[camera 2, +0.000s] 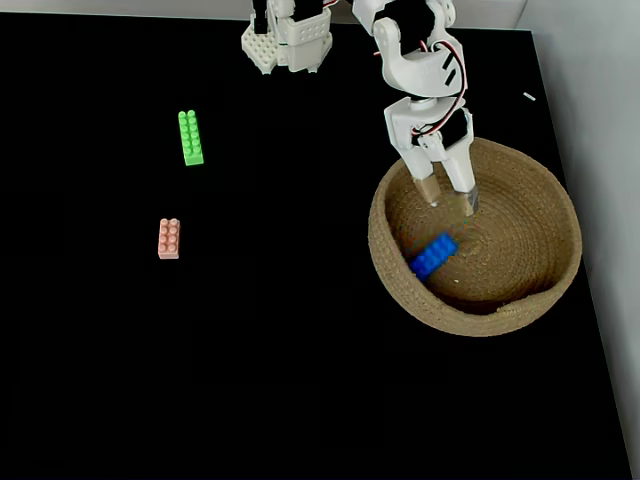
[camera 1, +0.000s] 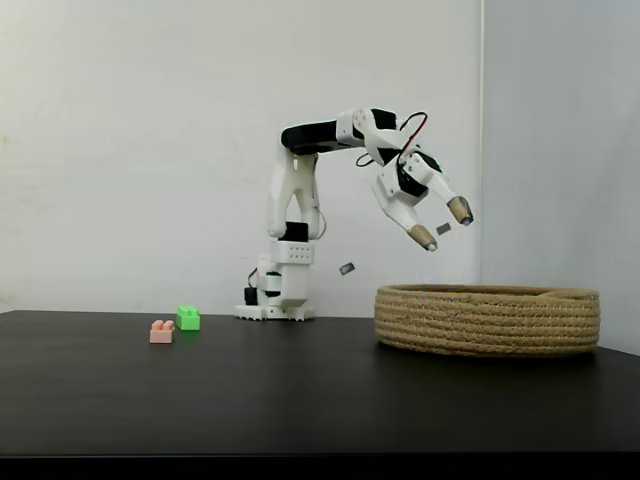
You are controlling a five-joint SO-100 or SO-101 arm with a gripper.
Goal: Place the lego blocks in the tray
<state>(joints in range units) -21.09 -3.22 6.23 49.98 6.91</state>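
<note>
A: status on gripper [camera 1: 446,227]?
B: Released, nothing in it. Fingers spread apart, tan tips pointing down. Side fixed view: it hangs above the tray [camera 1: 487,320], clear of the rim. Top-down fixed view: gripper [camera 2: 450,198] sits over the tray's [camera 2: 545,190] inner area, on the side nearest the arm base [camera 2: 287,45].

A: blocks?
B: Blue block [camera 2: 434,254] is inside the tray, lying on the floor near the wall on the picture's left, just below the fingertips in pic. Not touching gripper.
Green block [camera 2: 190,137] and pink block [camera 2: 169,238] both outside the tray, well apart from it, on the black table [camera 2: 280,380] to the left in the top-down fixed view. Green lies further from the tray's level toward the base end; pink is nearer the front edge.

A: side cam agrees?
B: Yes. Green [camera 1: 188,318] and pink [camera 1: 162,331] are left of the tray, well apart from it, close to each other. Can't tell if touching from that angle; the top-down fixed view shows them apart.
</note>
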